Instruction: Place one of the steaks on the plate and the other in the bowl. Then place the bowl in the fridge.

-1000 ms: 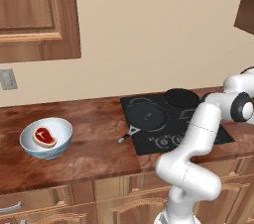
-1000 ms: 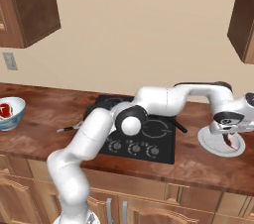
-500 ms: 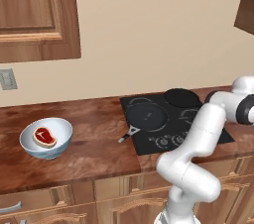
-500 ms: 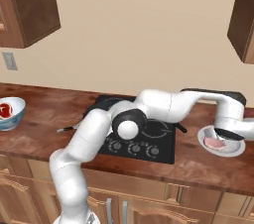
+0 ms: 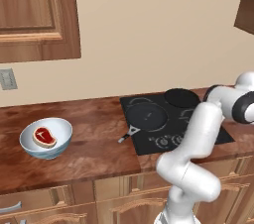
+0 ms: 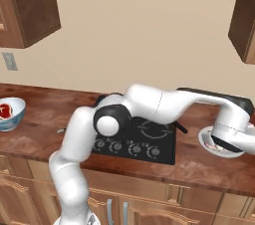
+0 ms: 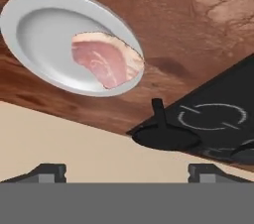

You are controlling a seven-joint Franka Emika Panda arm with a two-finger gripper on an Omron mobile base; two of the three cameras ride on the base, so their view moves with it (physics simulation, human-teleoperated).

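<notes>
- The bowl (image 5: 46, 138) is sitting at the far left of the brown bench (image 5: 94, 153), at about nine o'clock from the black cooktop (image 5: 173, 124) in the left base view; it is showing again at the left edge of the right base view (image 6: 10, 113)
- One steak (image 5: 43, 137) is lying inside the bowl, red with a pale rim
- A black frying pan (image 5: 145, 117) is resting on the cooktop's left burner, its handle pointing toward seven o'clock over the cooktop's edge; a second dark round pan (image 5: 181, 97) is sitting at two o'clock from it
- The white arm is reaching across the cooktop to the right in the right base view, its hand hanging over the plate (image 6: 206, 144) at about three o'clock from the cooktop
- In the hand view the plate (image 7: 30, 25) is lying on the bench at upper left, and the other steak (image 7: 106, 59) is lying on it, pink, its edge reaching the plate's rim toward four o'clock; a pan with its handle is showing dark at the lower right of that view, on the cooktop
- The claw (image 7: 126, 172) is standing apart, its two dark tips showing wide at the bottom corners of the hand view; nothing is sitting between them, and the steak is lying clear of both tips
</notes>
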